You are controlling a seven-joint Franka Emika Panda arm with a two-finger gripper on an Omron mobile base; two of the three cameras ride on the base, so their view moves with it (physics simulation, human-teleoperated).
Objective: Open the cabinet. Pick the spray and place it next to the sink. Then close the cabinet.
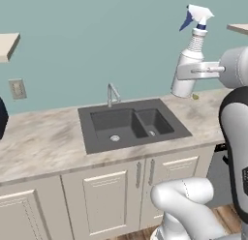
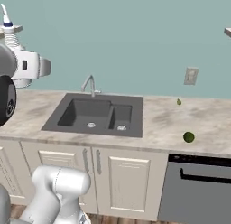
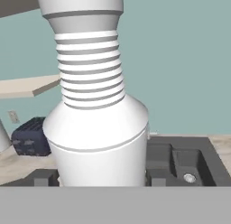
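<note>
Spray (image 1: 190,65) — white, ribbed neck, blue nozzle tip — upright, pinched in the gripper (image 1: 186,72) in front of the counter (image 1: 43,142).

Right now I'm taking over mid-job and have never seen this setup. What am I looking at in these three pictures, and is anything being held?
This is a white robot arm on a driving base in a rendered kitchen. Two pictures come from cameras on the base, behind the arm to its left and right; both look over the same counter. The third comes from a camera on the hand, looking along the pincer.

The pincer holds the spray, a white bottle with a ribbed neck and blue nozzle, upright in the air in front of the sink. The hand view shows the bottle close up, with the sink beyond it.

On the counter sit the dark double-basin sink with its silver faucet, and a small green ball near the front edge right of it.
</note>
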